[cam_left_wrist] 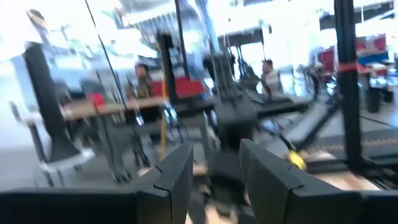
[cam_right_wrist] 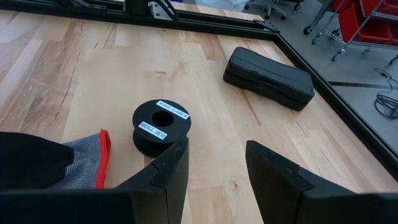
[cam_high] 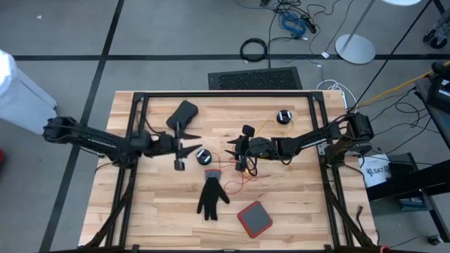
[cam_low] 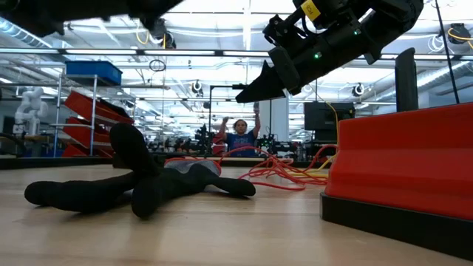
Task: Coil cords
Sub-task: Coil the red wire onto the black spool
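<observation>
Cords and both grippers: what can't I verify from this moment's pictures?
- Cords: too thin in the high view to trace; in the low view the black glove hides part of their run.
- Left gripper: its wrist view is motion-blurred and aimed at the room, so nothing on the table shows.
- Right gripper: fingers apart and empty, but they cover the table beneath; the spool label is readable.
</observation>
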Motion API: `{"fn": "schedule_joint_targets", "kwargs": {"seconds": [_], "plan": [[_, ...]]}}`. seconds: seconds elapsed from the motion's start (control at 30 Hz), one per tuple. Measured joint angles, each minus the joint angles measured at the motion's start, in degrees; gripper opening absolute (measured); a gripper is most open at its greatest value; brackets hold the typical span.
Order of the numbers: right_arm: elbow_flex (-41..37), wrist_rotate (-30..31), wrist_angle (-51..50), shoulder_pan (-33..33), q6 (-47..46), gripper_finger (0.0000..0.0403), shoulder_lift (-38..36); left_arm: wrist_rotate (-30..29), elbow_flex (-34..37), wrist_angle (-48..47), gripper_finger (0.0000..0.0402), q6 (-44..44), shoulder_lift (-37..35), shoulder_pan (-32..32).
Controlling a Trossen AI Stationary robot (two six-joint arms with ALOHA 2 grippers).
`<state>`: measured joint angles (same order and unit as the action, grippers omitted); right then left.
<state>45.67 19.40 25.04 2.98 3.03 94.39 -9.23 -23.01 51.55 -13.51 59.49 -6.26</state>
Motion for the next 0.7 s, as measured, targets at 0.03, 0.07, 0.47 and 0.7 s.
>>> {"fn": "schedule_joint_targets", "kwargs": {"seconds": [0.03,0.07,0.47,0.7], "plan": [[0.0,0.0,0.0,0.0,0.0,0.0146,0.0,-0.1,-0.8,0.2,0.014,-1.9,-0.2,0.0],[0.0,0.0,0.0,0.0,0.0,0.0146,0.0,-0.2,-1.7,0.1,0.014,-4.1,-0.3,0.0],[0.0,0.0,0.0,0.0,0.0,0.0146,0.0,-43.1,-12.9,-12.3,0.014,-25.2,0.4,3.8],[0.0,0.0,0.0,0.0,0.0,0.0146,0.0,-51.2,-14.1,-11.9,0.014,-34.7,0.4,10.1]]}}
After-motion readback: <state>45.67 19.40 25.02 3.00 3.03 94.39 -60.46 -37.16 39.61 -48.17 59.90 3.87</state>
